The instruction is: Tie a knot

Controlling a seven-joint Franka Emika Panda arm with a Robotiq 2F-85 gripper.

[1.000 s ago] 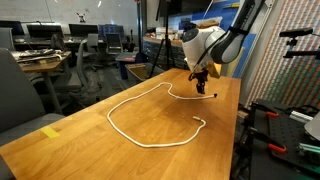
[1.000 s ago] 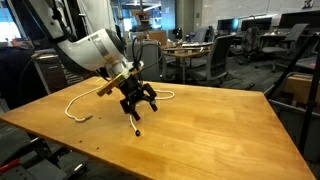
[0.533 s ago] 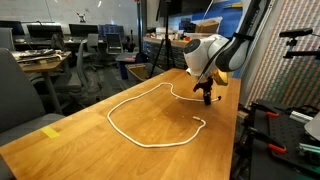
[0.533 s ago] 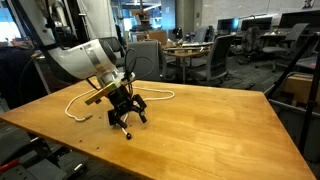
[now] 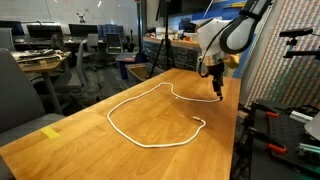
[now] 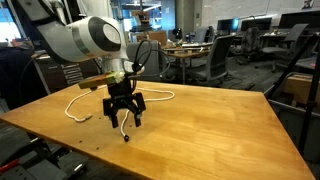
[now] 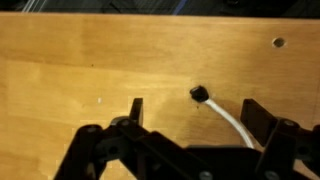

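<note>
A long white rope lies in a wide loop on the wooden table; it also shows in an exterior view. Its black-tipped end lies on the wood between my fingers, and the cord runs from there towards the right finger. My gripper hangs low over that end near the table's side edge, jaws wide open and holding nothing. It shows in both exterior views. The rope's other end lies apart, nearer the front.
A yellow tag sits on the table near its front corner. The table edge is close beside the gripper, with equipment beyond it. Office chairs and desks stand around.
The gripper has shifted along the table towards its side edge and turned at the wrist. The black-tipped rope end has shifted that way with it.
</note>
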